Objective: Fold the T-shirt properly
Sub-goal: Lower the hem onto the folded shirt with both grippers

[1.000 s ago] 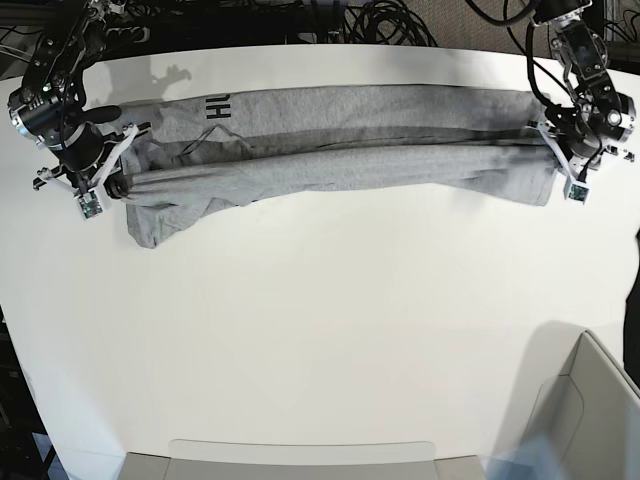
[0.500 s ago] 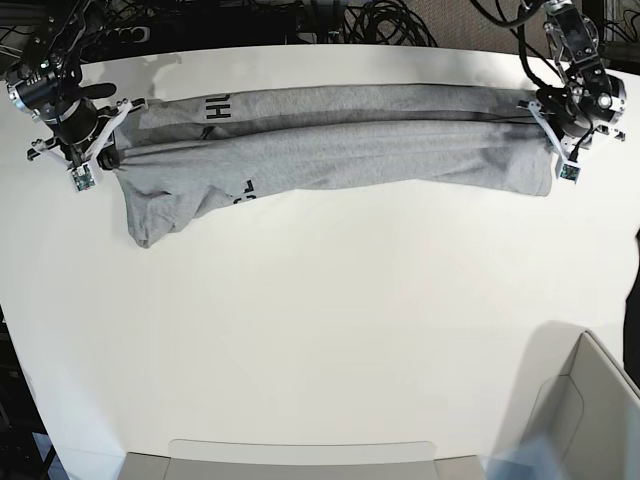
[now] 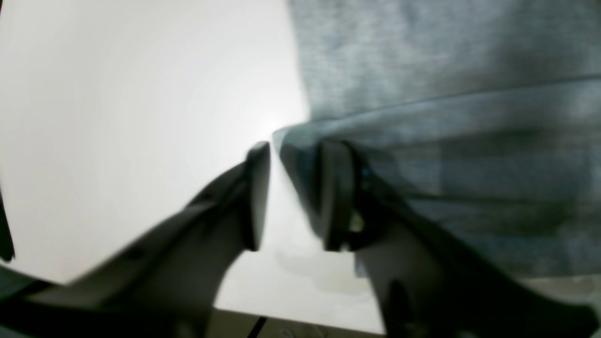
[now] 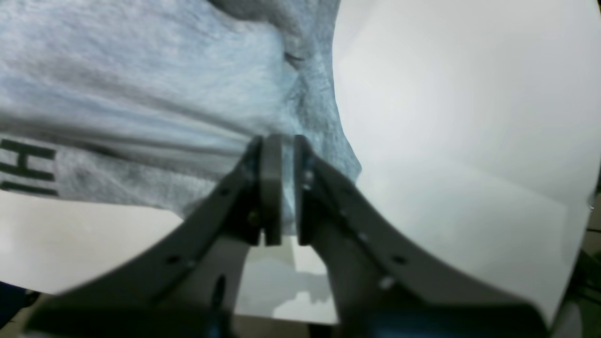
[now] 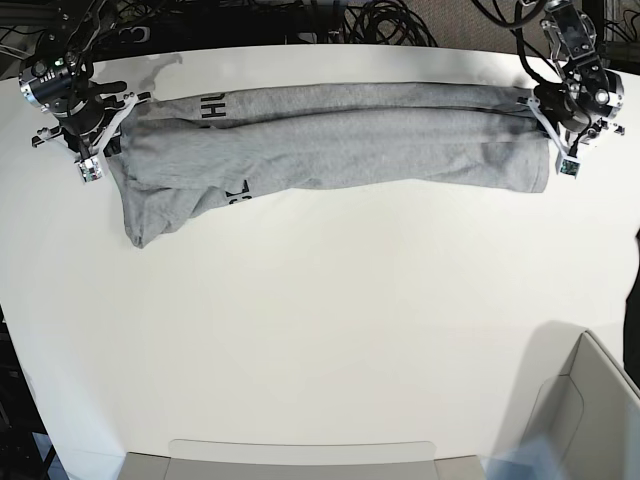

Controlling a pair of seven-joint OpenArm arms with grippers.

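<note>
The heather-grey T-shirt (image 5: 340, 140) lies in a long folded band across the far side of the white table (image 5: 320, 330), with black lettering (image 5: 212, 105) near its left end. My right gripper (image 5: 112, 145) is at the shirt's left end. In the right wrist view it (image 4: 287, 188) is shut on the shirt's edge (image 4: 141, 84). My left gripper (image 5: 548, 125) is at the shirt's right end. In the left wrist view it (image 3: 296, 197) has its jaws apart, with the shirt's corner (image 3: 446, 70) against one finger and table showing in the gap.
A cardboard box (image 5: 590, 410) stands at the near right corner. A grey tray edge (image 5: 300, 455) runs along the table's near side. Cables (image 5: 380, 20) lie behind the far edge.
Both grippers have moved toward the table's far edge, carrying the shirt's upper layer with them. The band now lies flatter and closer to the far edge.
</note>
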